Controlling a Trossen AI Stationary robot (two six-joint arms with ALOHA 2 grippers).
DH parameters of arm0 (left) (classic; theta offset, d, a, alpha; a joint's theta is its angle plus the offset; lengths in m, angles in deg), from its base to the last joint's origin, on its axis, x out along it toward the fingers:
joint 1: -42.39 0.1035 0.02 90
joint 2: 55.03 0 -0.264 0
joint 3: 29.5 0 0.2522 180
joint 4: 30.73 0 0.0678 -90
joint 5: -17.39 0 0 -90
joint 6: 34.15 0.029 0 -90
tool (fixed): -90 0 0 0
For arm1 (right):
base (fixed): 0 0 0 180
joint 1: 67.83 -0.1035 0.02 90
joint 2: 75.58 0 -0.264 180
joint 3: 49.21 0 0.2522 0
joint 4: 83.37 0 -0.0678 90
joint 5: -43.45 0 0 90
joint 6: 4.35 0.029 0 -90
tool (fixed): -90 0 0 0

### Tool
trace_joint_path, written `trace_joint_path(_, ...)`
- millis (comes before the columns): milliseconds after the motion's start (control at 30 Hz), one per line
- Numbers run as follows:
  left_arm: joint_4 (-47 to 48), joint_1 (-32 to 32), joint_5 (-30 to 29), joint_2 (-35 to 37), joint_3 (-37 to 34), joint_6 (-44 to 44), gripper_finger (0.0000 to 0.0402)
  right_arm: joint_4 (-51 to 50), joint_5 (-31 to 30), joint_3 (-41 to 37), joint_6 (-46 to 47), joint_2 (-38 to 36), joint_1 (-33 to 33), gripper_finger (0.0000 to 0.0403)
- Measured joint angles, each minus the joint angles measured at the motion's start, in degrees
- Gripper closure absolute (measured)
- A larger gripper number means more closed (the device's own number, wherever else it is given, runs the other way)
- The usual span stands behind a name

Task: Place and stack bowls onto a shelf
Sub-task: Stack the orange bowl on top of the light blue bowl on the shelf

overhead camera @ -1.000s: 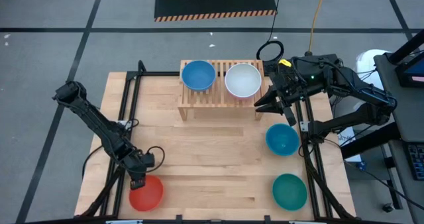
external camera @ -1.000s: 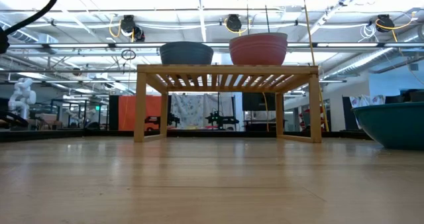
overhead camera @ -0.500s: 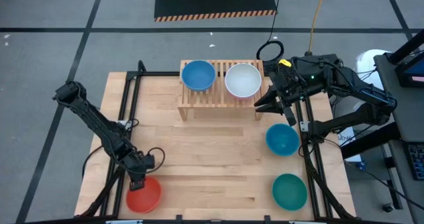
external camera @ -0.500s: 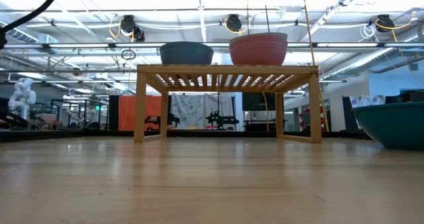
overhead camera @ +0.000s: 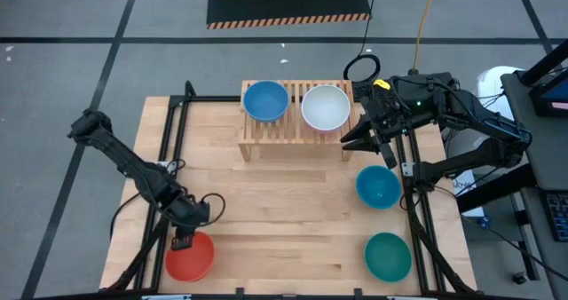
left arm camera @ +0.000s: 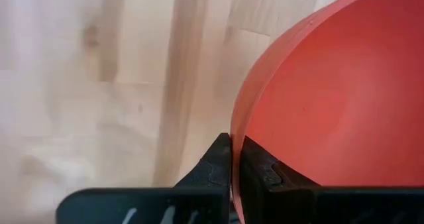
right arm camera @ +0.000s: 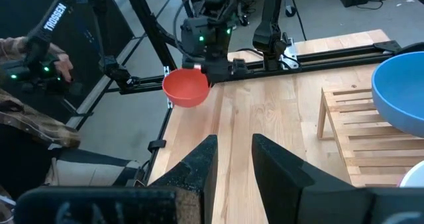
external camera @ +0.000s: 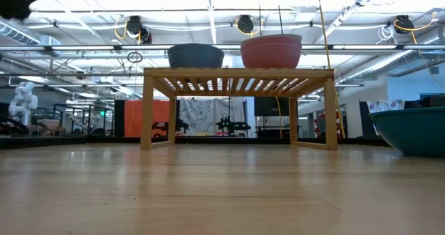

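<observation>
Down at the near-left corner of the table (overhead camera: 266, 202), my left gripper (overhead camera: 183, 241) was clamped shut on the rim of the red bowl (overhead camera: 190, 257). My right gripper (overhead camera: 357, 138) hung w/ fingers apart just beside the right end of the shelf (overhead camera: 266, 138), holding nothing. Blue bowl (overhead camera: 265, 100) & white bowl (overhead camera: 326, 107) sat side by side on the shelf; another blue bowl (overhead camera: 378, 186) & the teal bowl (overhead camera: 388, 256) sat on the table's right side.

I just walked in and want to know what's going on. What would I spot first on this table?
First you'd spot the red bowl at the table's near left corner, its rim pinched by the left pincer. Next, the wooden shelf at the back, with a blue bowl and a white bowl side by side on top. The right pincer waits open beside the shelf.
</observation>
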Motion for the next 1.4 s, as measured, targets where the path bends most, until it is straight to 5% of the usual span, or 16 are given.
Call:
trace_joint_path(567,42.59,19.56,-11.21,0.04,34.75,13.81,0.0393,-0.36,-0.01,0.00,-0.01,0.00,0.00,0.0316)
trace_joint_path(967,43.37,38.46,-10.48,-2.85,48.47,23.18,0.0394,-0.48,-0.01,0.00,-0.85,0.00,0.01,0.0316)
trace_joint_path(1400,43.43,56.32,-9.49,-18.42,63.27,46.48,0.0394,-0.54,-0.02,0.00,-1.69,0.00,0.00,0.0316)
